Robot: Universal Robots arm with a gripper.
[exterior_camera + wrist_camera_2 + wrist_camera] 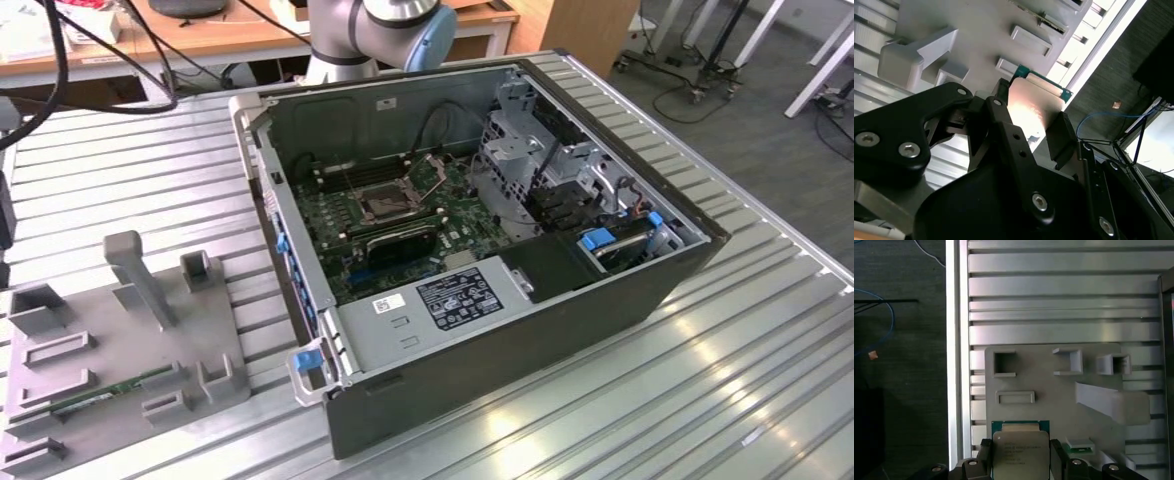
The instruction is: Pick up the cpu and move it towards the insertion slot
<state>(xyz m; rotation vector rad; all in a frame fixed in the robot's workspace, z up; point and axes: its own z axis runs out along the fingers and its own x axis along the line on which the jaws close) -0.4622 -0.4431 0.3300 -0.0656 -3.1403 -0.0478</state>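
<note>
In the exterior view an open computer case (pixel 534 300) lies on a slatted metal table (pixel 134 180). The insertion slot (pixel 387 203), a dark square in a silver bracket, sits on the green motherboard (pixel 441 235) inside the case. A black label (pixel 461 295) and a small white sticker (pixel 390 305) are on the grey box at the near end of the case, their print too small to read. Off to the exterior view's left stands a grey fixture tray (pixel 160 330), and the robot arm (pixel 380 30) rises behind the case.

In the second wrist view the claw (pixel 1030 105) is clamped on the cpu (pixel 1034 107), a black finger pressed to each side. The chip's top is bright silvery metal and a thin green rim (pixel 1046 82) shows at its far edge. The tray (pixel 969 30) lies beyond the fingertips.

In the first wrist view the cpu (pixel 1020 460) again sits squarely between the fingers (pixel 985 457). It has a pale metal lid on a green board, with several lines of faint print that I cannot make out. Past the fingertips are the tray's square pockets (pixel 1004 362), then the table's slats (pixel 1064 300).
</note>
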